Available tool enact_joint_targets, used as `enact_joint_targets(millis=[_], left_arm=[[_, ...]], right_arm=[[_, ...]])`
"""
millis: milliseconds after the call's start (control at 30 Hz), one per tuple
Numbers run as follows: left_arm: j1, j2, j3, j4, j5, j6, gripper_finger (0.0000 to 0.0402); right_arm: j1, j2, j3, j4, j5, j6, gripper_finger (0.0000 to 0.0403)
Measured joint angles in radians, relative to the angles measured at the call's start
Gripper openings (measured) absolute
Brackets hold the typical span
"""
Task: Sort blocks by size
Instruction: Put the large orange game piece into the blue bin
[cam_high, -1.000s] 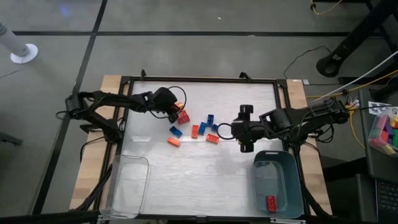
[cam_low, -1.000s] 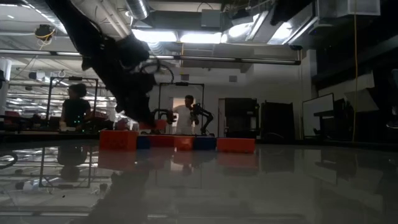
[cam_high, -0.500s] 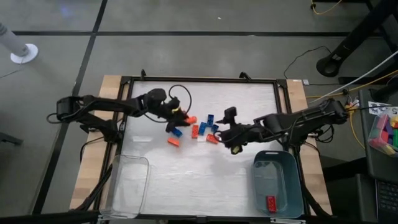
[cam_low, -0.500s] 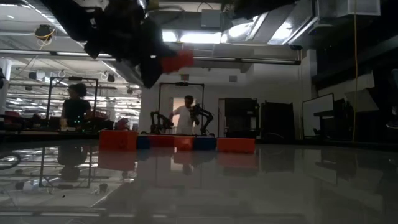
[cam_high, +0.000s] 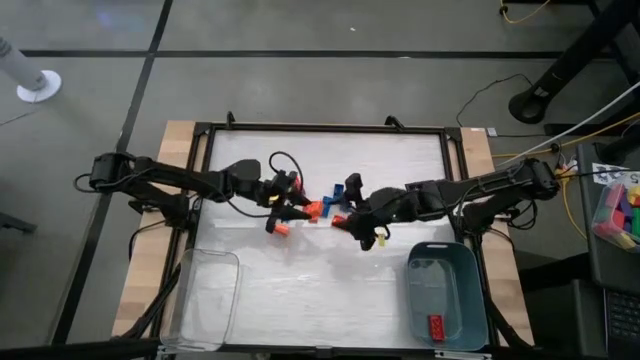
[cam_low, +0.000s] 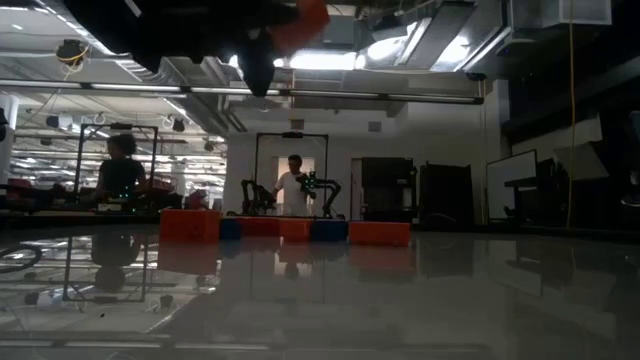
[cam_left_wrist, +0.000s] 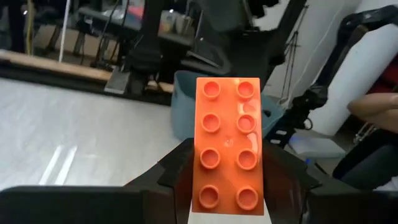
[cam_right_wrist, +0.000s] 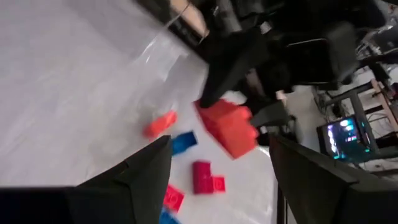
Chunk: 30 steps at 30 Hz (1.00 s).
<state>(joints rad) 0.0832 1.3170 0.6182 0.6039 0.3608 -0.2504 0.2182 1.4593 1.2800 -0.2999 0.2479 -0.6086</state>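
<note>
Left wrist footage showed the left gripper (cam_left_wrist: 227, 186) clamped on a long orange eight-stud brick (cam_left_wrist: 228, 145), its fingers (cam_left_wrist: 180, 171) pressing the lower part of the two long sides while the upper studs stood free. From the high view, that left gripper (cam_high: 293, 205) hung over the middle of the table (cam_high: 300, 285), lifted clear of the loose blocks (cam_high: 322, 205) scattered just beside it, and the right gripper (cam_high: 350, 215) sat close on the other side of the same cluster. The right wrist view showed the right arm's own fingers (cam_right_wrist: 134, 177) spread apart with nothing between them, looking down on red, orange and blue bricks (cam_right_wrist: 200, 176) on the white surface. A clear tray (cam_high: 205, 295) lay at the near left corner and a blue-grey bin (cam_high: 445, 295) holding one red brick (cam_high: 436, 325) at the near right. In my judgement the step was handing the long brick over to the open right gripper; which container takes the long pieces could not be told for sure. Doing it well would mean keeping the grip firm, holding the brick still for the right gripper, and releasing only once the right fingers had closed on it. With both arms so near for the handover, neither should give way.
</note>
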Motion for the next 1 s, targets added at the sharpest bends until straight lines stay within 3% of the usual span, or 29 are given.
enact_joint_targets(millis=[200,633,767,1000], left_arm=[[-0.034,0.0,0.0,0.024,-0.049,0.0,0.0138],[-0.047,0.001,0.0,0.025,-0.051,-0.004,0.0139],[-0.047,0.001,0.0,0.009,-0.051,-0.004,0.0139],[-0.047,0.001,0.0,0.005,-0.047,-0.005,0.0139]], right_arm=[[-0.04,0.018,0.001,0.066,-0.118,-0.003,0.0269],[-0.055,0.143,0.0,0.155,-0.132,-0.111,0.0265],[-0.055,0.146,0.0,0.176,-0.126,-0.111,0.0234],[-0.055,0.145,0.001,0.19,-0.126,-0.115,0.0136]])
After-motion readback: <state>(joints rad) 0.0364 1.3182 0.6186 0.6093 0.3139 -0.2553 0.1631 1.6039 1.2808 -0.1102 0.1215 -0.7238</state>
